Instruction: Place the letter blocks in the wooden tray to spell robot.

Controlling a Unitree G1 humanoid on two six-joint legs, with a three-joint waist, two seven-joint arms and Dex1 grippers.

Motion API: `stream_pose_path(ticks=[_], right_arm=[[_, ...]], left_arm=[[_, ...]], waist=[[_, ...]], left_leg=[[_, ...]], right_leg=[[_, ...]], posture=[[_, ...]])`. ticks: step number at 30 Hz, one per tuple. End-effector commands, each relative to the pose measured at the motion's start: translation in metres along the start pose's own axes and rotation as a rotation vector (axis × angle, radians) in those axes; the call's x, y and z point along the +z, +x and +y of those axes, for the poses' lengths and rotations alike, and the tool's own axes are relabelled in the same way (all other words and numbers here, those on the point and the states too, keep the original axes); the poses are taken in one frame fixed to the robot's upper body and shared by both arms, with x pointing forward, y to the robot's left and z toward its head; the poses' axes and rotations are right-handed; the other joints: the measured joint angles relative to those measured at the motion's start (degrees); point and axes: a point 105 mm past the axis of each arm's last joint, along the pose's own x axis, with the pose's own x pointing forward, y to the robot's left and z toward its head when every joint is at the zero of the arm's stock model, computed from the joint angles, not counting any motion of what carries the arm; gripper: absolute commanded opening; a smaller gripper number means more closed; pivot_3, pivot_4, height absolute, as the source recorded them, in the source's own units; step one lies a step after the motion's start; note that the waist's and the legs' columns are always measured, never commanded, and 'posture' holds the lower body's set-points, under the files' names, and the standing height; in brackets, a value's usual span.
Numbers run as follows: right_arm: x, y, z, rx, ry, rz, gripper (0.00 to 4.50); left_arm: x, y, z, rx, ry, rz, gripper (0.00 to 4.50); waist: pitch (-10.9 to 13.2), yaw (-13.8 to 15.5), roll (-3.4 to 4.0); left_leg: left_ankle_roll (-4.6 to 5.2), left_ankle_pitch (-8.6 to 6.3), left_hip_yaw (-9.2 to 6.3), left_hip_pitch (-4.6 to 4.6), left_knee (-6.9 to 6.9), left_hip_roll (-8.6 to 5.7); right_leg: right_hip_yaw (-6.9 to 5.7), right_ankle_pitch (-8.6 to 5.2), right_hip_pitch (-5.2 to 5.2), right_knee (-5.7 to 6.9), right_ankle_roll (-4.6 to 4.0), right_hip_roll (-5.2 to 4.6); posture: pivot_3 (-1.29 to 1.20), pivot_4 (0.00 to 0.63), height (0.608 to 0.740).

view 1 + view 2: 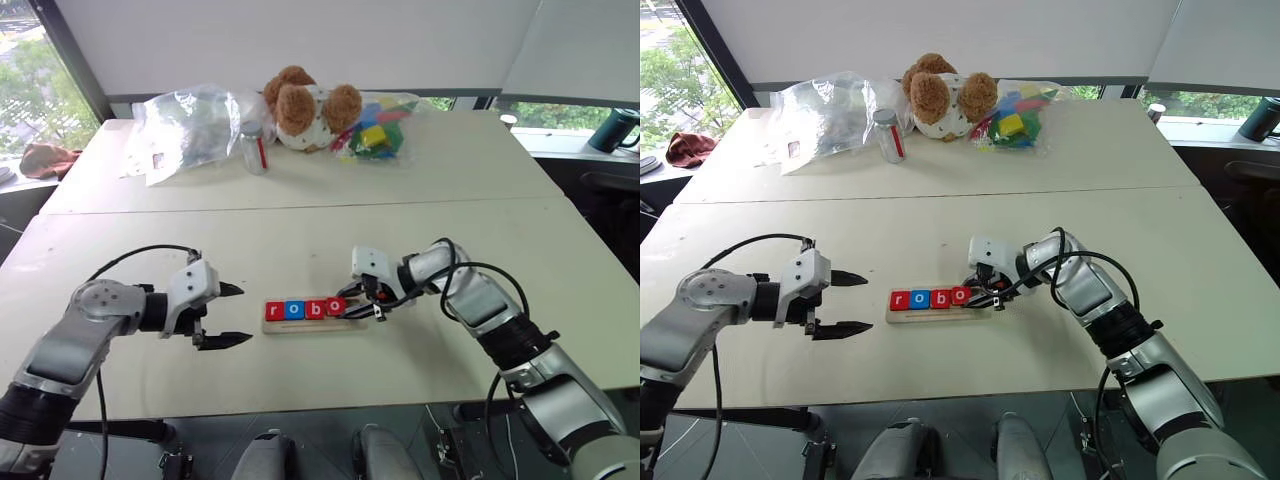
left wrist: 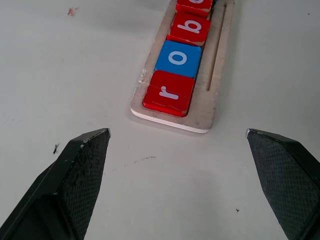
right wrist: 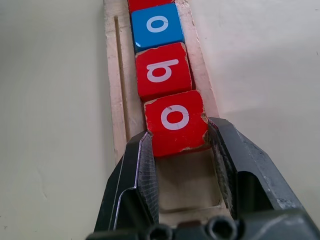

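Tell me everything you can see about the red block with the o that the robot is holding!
The red o block is a small flat square tile, glossy red with chipped pale corners and a white lowercase o on top. It is held slightly tilted over the wooden tray, fourth in the row, right after the red b block. The right gripper is pinching its two sides between black fingers. Bare tray shows beyond it.

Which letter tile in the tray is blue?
The second tile, an o, sits between the red r and red b; the other o is red.

"r o b o" (letter blocks [image 1: 306, 309])
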Motion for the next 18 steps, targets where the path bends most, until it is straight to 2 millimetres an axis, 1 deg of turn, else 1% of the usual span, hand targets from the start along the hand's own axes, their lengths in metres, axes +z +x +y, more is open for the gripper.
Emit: stream_pose_path(ticks=[1, 4, 6, 7, 8, 10, 11, 14, 18], right_arm=[[0.013, 0.0, -0.001, 0.001, -0.049, -0.023, 1.1], [0.017, 0.002, 0.0, 0.004, -0.057, -0.031, 1.1], [0.018, 0.003, 0.001, 0.005, -0.063, -0.034, 2.13], [0.018, 0.004, 0.001, 0.005, -0.066, -0.035, 2.45], [0.019, 0.004, 0.001, 0.005, -0.071, -0.035, 2.91], [0.019, 0.004, 0.0, -0.005, -0.082, -0.034, 3.99], [0.02, 0.003, -0.002, -0.012, -0.085, -0.038, 4.45], [0.027, -0.001, -0.009, -0.043, -0.088, -0.055, 4.48], [0.037, -0.013, -0.02, -0.084, -0.101, -0.083, 4.48]], left_arm=[[0.009, -0.001, 0.002, 0.012, 0.035, -0.022, 4.5], [0.009, -0.001, 0.003, 0.013, 0.036, -0.021, 4.5], [0.008, 0.0, 0.003, 0.014, 0.037, -0.02, 4.5], [0.008, 0.0, 0.003, 0.015, 0.037, -0.02, 4.5], [0.008, 0.0, 0.003, 0.015, 0.038, -0.021, 4.5], [0.008, 0.0, 0.004, 0.016, 0.038, -0.022, 4.5], [0.008, 0.001, 0.004, 0.016, 0.038, -0.022, 4.5], [0.008, 0.001, 0.005, 0.018, 0.038, -0.022, 4.5], [0.009, 0.003, 0.007, 0.019, 0.04, -0.025, 4.5]], waist=[[0.0, 0.01, 0.0], [0.0, 0.0, 0.0], [0.0, 0.0, 0.0], [0.0, -0.01, 0.0], [0.0, -0.01, 0.0], [0.0, 0.01, 0.0], [0.0, 0.0, 0.0], [0.0, -0.01, 0.0], [0.0, -0.02, 0.0]], left_leg=[[0.0, 0.0, 0.0, 0.0, 0.0, 0.0], [0.0, 0.0, 0.0, 0.0, 0.0, 0.0], [0.0, 0.0, 0.0, 0.0, 0.0, 0.0], [0.0, 0.0, 0.0, 0.0, 0.0, 0.0], [0.0, 0.0, 0.0, 0.0, 0.0, 0.0], [0.0, 0.0, 0.0, 0.0, 0.0, 0.0], [0.0, 0.0, 0.0, 0.0, 0.0, 0.0], [0.0, 0.0, 0.0, 0.0, 0.0, 0.0], [-0.01, 0.01, 0.0, 0.0, 0.0, 0.0]], right_leg=[[0.0, 0.0, 0.0, 0.0, 0.0, 0.0], [0.0, 0.0, 0.0, 0.0, 0.0, 0.0], [0.0, 0.0, 0.0, 0.0, 0.0, 0.0], [0.0, 0.0, 0.0, 0.0, 0.0, 0.0], [0.0, 0.0, 0.0, 0.0, 0.0, 0.0], [0.0, 0.0, 0.0, 0.0, 0.0, 0.0], [0.0, 0.0, 0.0, 0.0, 0.0, 0.0], [-0.01, 0.0, 0.0, 0.0, 0.0, 0.0], [0.0, 0.0, 0.0, 0.01, 0.0, 0.01]], posture=[[0.0, 0.15, 0.74], [0.0, 0.15, 0.74], [0.0, 0.15, 0.74], [0.0, 0.15, 0.74], [0.0, 0.15, 0.74], [0.0, 0.15, 0.74], [0.0, 0.15, 0.74], [0.0, 0.15, 0.74], [0.0, 0.15, 0.74]])
